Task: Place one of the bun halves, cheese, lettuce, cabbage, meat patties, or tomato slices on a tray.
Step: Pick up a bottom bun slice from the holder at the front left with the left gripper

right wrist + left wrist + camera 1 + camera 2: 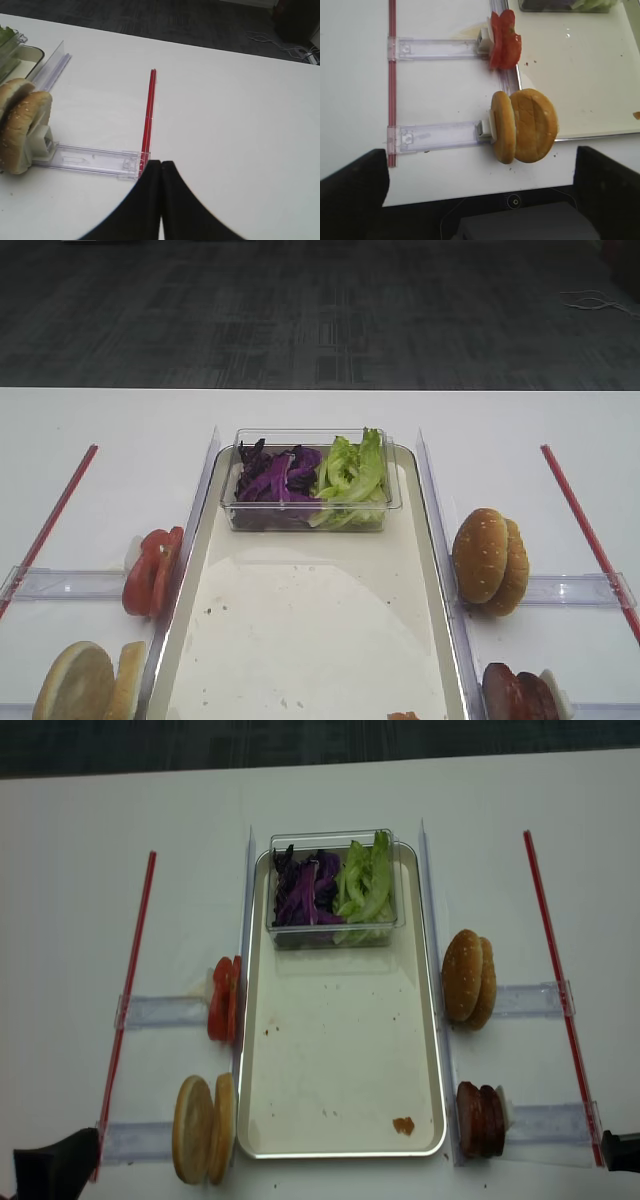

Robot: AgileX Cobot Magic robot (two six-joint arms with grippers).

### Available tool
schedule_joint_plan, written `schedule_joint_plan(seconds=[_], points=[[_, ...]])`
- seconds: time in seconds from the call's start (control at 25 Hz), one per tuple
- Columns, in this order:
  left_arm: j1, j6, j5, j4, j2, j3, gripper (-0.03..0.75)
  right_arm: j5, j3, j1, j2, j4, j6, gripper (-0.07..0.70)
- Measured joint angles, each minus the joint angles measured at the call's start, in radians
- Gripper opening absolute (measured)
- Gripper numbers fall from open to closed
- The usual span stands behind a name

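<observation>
The cream-silver tray (pixel 340 1050) lies in the middle, bare but for a clear box at its far end with purple cabbage (pixel 300 890) and green lettuce (pixel 365 885). Tomato slices (pixel 223 998) stand on edge left of the tray. Two pale bun halves (pixel 522 125) stand on edge at its near left corner. Meat patties (pixel 480 1120) stand at the near right. No cheese is in view. My left gripper (pixel 480 152) is open wide, short of the bun halves and empty. My right gripper (pixel 161 162) is slightly open and empty, over the table right of the tray.
Domed speckled buns (pixel 468 978) stand right of the tray. Clear plastic rails (pixel 160 1012) hold each food stack. Red strips (pixel 125 1010) run along both outer sides. A small orange scrap (pixel 403 1125) lies on the tray's near right.
</observation>
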Motion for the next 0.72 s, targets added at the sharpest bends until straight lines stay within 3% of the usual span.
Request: schedule_joint_plan(seconds=[0.4, 0.72], points=[[0.0, 0.0, -0.008, -0.033, 0.206, -0.098, 0.674, 0.0, 0.0, 0.0, 0.0, 0.0, 0.001, 0.133], [0.0, 0.011, -0.015, -0.061, 0.319, -0.115, 0.623, 0.0, 0.0, 0.0, 0.0, 0.0, 0.001, 0.133]])
